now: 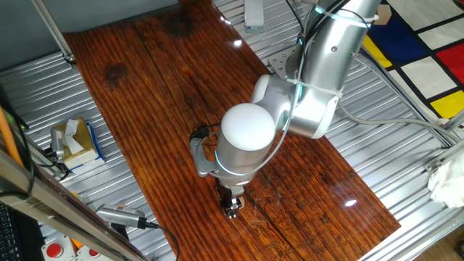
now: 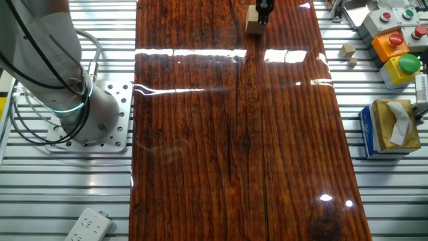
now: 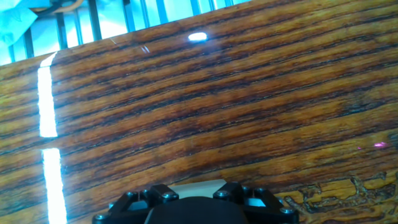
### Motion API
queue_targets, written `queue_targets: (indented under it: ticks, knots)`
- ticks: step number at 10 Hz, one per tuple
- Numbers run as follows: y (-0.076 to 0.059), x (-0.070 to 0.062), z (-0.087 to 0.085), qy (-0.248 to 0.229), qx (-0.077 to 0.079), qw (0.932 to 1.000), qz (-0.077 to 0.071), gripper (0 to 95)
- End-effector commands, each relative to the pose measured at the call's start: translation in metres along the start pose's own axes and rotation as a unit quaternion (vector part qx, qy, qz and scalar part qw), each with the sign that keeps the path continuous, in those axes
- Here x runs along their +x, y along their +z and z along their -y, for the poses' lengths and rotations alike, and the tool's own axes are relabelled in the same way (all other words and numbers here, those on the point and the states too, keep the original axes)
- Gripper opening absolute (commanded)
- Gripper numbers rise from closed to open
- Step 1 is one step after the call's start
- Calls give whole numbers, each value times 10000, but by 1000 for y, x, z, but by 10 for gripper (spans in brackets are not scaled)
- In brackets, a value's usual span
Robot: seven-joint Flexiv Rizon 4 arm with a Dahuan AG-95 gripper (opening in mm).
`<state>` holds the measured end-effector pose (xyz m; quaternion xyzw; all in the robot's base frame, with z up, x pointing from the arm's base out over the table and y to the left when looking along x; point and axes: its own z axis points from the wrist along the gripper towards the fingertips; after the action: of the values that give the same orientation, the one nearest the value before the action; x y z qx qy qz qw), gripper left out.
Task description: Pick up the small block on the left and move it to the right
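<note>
Dark reddish board (image 2: pixel 227 134) is covering the middle of a ribbed metal table (image 2: pixel 374 201), with glare streaks lying across its grain. At the far end of the board in the other fixed view, the block (image 2: pixel 253 20) is sitting on the wood, and the gripper (image 2: pixel 265 15) is standing still at its right edge, touching or all but touching it. Whether the fingers are straddling the cube or standing just beside it is not clear from that angle.

In the hand view a pale flat face of the block (image 3: pixel 199 186) is showing directly ahead of the black gripper body (image 3: pixel 196 208), centred between its two sides, so the cube seems to be lying straight under the hand rather than off to either side. The fingertips themselves are hidden, so I cannot tell how wide the gripper is standing or whether it is clamping the block.

From one fixed view the arm's white joint is blocking most of the hand; only the gripper (image 1: pixel 231 206) tip is showing, low over the board, and the cube is mostly hidden.

The block looks square, with no long axis to favour. My judgement: the coming move depends on the cube being truly between the fingers, since the carry goes sideways across the board towards a tissue box (image 2: pixel 391 127) at the table's edge.
</note>
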<state>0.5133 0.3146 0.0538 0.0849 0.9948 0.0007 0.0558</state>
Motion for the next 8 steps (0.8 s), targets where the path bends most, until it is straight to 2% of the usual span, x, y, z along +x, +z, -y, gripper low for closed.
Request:
queue_targets:
  ticks: [1, 2, 4, 5, 8]
  knots:
    - [0, 0, 0, -28, -9, 10000, 18, 190]
    - [0, 0, 0, -46, -15, 10000, 23, 380]
    - [1, 0, 0, -68, -25, 10000, 30, 380]
    - [1, 0, 0, -82, -29, 10000, 29, 570]
    - [2, 0, 0, -102, -73, 9999, 17, 570]
